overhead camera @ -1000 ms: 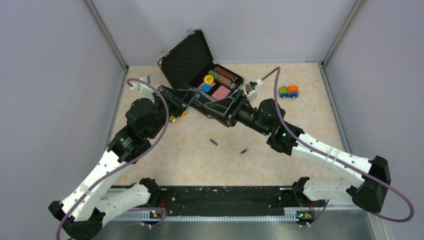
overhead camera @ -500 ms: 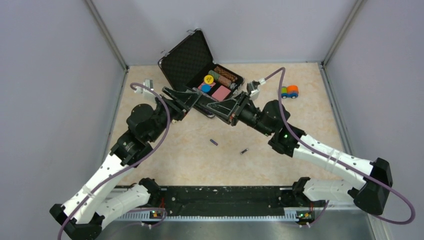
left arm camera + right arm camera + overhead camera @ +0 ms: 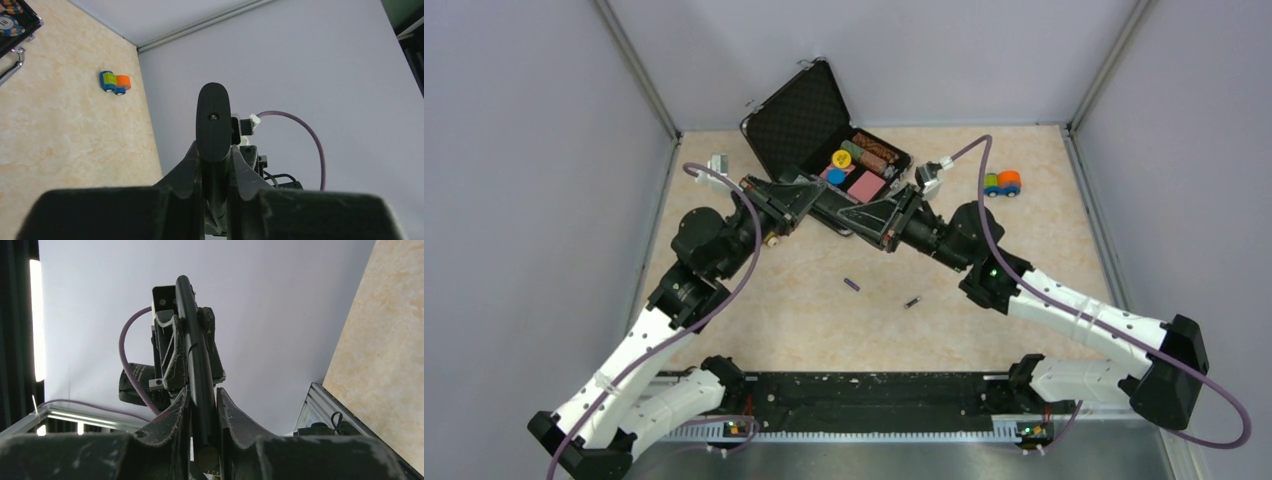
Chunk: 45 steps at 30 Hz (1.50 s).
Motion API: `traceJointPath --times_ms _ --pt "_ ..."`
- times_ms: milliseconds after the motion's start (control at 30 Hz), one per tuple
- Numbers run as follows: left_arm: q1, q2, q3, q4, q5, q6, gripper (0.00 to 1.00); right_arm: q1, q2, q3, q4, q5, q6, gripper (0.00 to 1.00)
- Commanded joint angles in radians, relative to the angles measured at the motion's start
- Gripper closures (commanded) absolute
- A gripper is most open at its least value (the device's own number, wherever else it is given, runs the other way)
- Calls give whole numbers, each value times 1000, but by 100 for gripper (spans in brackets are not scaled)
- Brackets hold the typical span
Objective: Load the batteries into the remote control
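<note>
Above the bench, close to the open case, the remote control is held up between the two arms; the left jaws are closed tight on one end of it; the right jaws are slightly open around the other end, with a small gap beside it; the purple battery and the dark battery lie near each other on the bench, nearer the arm bases and apart from the remote; a toy car sits toward the far right corner.
</note>
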Motion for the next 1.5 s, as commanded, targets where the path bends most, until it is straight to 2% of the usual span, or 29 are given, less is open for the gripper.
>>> traceJointPath --times_ms 0,200,333,733,900,1000,1200,1367,1467 --pt "19 9 -7 17 24 54 100 -8 -11 -7 13 2 -3 76" --pt "32 11 0 5 17 52 100 -9 -32 -16 -60 45 -8 49" --pt "38 28 13 -17 23 70 100 -15 -37 -6 -158 65 -17 47" --pt "54 79 61 -75 36 149 100 -30 -40 0 -342 115 -64 63" --pt "56 110 99 -109 86 240 100 -34 -26 22 -406 124 -84 70" --pt "57 134 140 -162 95 312 100 -34 -19 32 -432 124 -94 71" --pt "57 146 140 -146 103 367 100 -33 -11 33 -444 124 -98 72" --pt "57 161 119 -137 96 390 100 -33 -8 46 -460 124 -107 81" --pt "57 162 112 -156 62 410 100 -33 -5 46 -483 140 -107 81"
